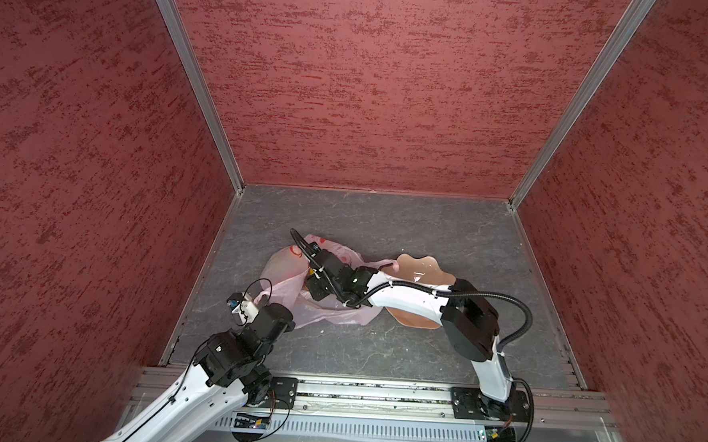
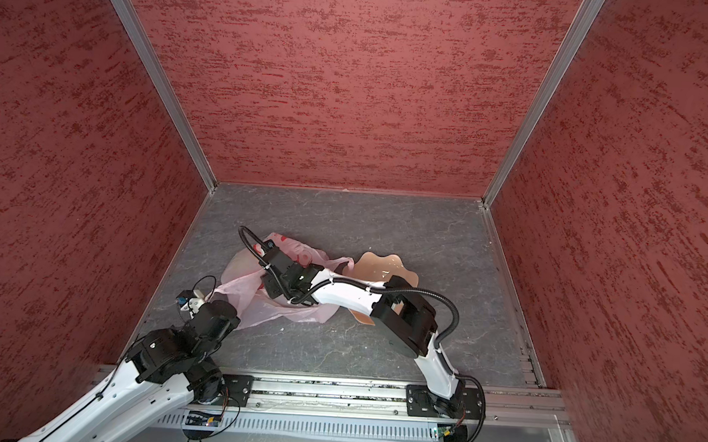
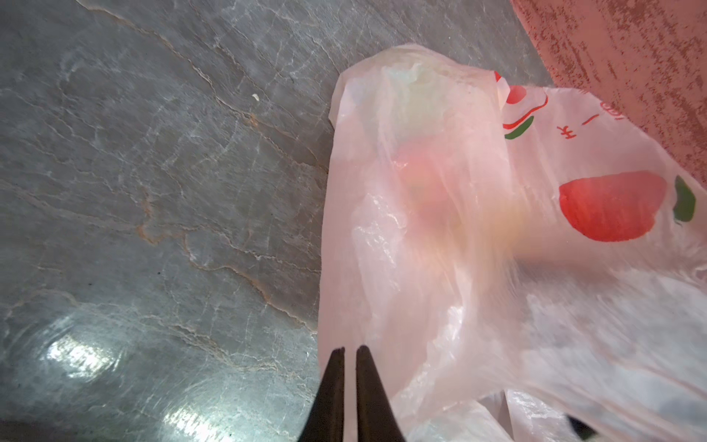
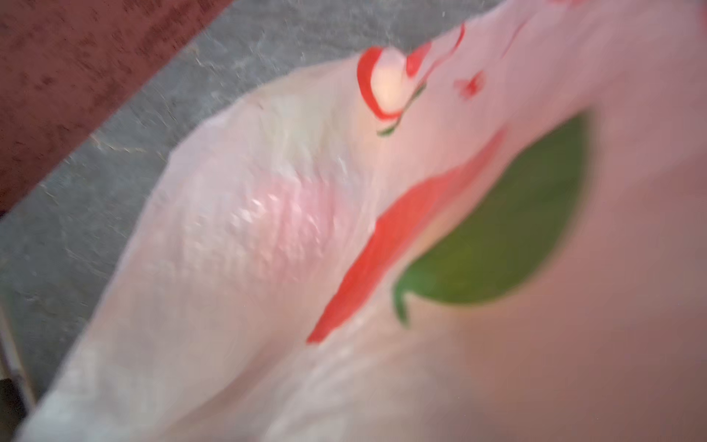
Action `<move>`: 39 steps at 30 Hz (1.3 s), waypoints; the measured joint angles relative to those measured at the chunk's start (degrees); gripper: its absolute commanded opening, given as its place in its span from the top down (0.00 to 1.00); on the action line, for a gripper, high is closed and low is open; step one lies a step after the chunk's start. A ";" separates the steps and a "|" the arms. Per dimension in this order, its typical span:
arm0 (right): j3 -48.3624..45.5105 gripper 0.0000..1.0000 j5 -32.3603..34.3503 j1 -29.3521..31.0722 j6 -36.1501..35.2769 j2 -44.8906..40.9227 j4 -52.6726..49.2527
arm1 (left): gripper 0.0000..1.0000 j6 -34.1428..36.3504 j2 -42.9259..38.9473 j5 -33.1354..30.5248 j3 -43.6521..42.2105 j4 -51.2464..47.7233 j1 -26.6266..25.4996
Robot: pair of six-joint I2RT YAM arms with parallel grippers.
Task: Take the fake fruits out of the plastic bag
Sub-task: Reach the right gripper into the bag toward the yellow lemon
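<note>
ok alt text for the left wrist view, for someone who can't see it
A thin translucent pale-pink plastic bag with red and green printed marks fills about half the frame over a grey veined tabletop, with blurry red and yellowish fake fruits showing through its film. The left gripper has its two black fingertips closed together at the bag's edge.

The plastic bag [image 3: 440, 248] is thin translucent pale-pink film, crinkled and faintly shiny, with flat red and green print; the grey table [image 3: 153, 172] looks like veined stone with a soft sheen. The 3 walls [image 1: 372, 85] are rough, matt red, edged by brushed metal rails [image 1: 191, 76], and the peach dish [image 1: 423, 265] is smooth and glossy. My arms pair glossy white shells [image 1: 406, 297] with matt black housings [image 1: 470, 319] and a ribbed black hose [image 1: 502, 297]; my left gripper [image 3: 350, 349] has smooth matt black fingers [image 3: 331, 394].
</note>
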 measured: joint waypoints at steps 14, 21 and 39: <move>7.13 0.30 0.04 -2.67 -0.66 2.89 -2.64 | 0.88 0.02 -0.61 -2.10 2.16 -0.13 -0.02; 9.92 0.25 0.13 -4.70 0.28 6.40 -3.78 | 0.88 1.20 -2.05 -2.10 2.12 1.36 -0.17; 11.02 0.27 -2.75 -5.38 0.28 7.23 -3.72 | 0.87 2.29 -1.92 -1.86 1.11 4.61 -0.24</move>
